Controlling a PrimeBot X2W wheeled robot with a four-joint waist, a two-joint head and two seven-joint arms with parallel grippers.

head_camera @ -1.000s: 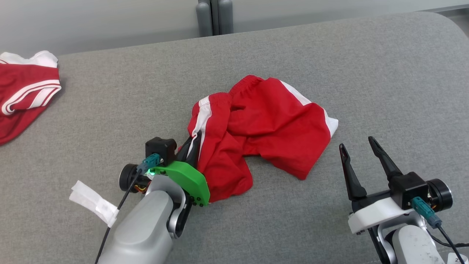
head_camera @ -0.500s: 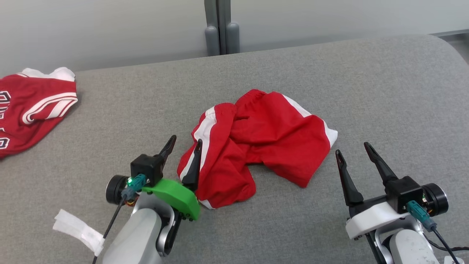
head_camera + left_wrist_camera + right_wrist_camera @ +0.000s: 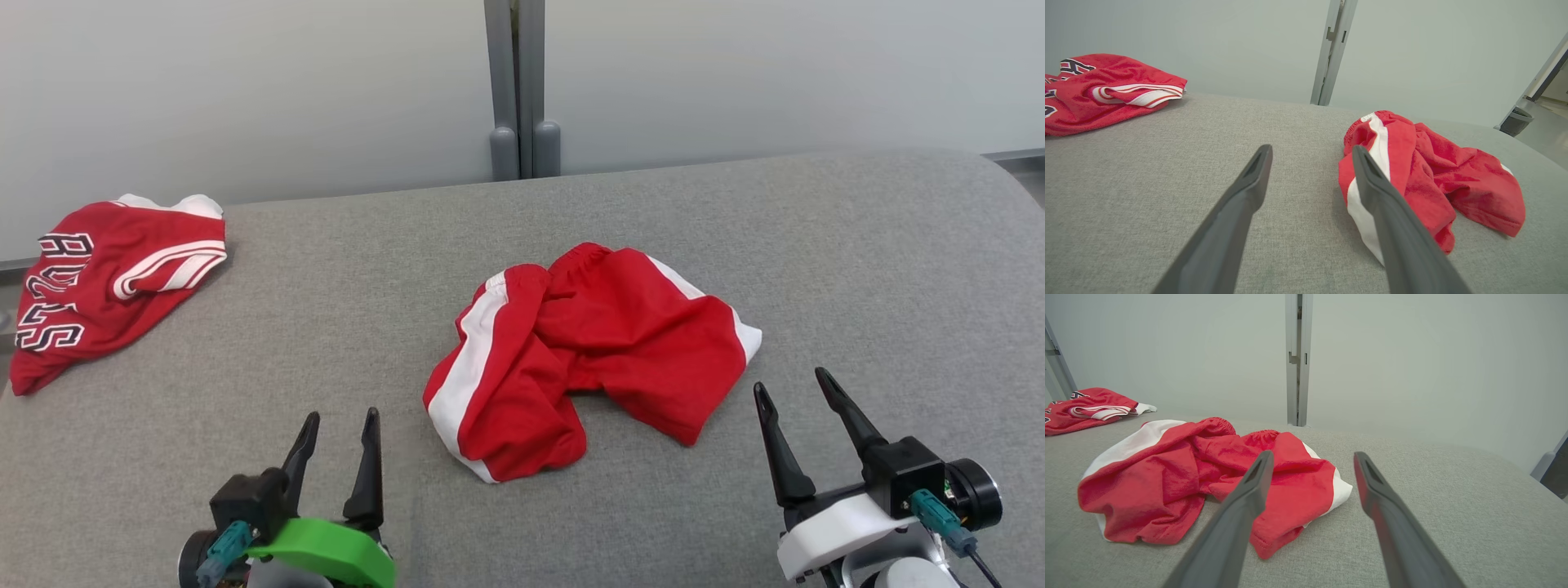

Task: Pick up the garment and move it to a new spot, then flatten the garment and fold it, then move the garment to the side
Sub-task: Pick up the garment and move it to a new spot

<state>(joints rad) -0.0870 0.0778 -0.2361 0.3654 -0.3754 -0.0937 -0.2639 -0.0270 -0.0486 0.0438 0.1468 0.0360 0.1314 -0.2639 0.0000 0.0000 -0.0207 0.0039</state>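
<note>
Grey fabric-covered tabletop (image 3: 816, 245) stood before a pale wall with a grey post (image 3: 518, 82) behind it. Red shorts (image 3: 620, 343) lay crumpled near the middle, with the waistband (image 3: 584, 255) on the far side. One leg was bunched and rolled over, so its white side stripe (image 3: 469, 359) faced the left tool (image 3: 342, 414). Both tools hovered near the front edge with jaws spread wide, empty and clear of the cloth. The left tool was near the striped leg and the right tool (image 3: 789, 379) near the other leg's hem. A red jersey (image 3: 106, 286) lay well apart at the far left, best left alone. The step in hand was judged to be flattening, ahead of the fold. To do it well, each tool should probably pinch one layer only at an outer edge: left on the striped side, right on the opposite hem. They should then draw apart, low over the surface, so the bunched middle opens. Catching two layers would likely lock the crease in.
</note>
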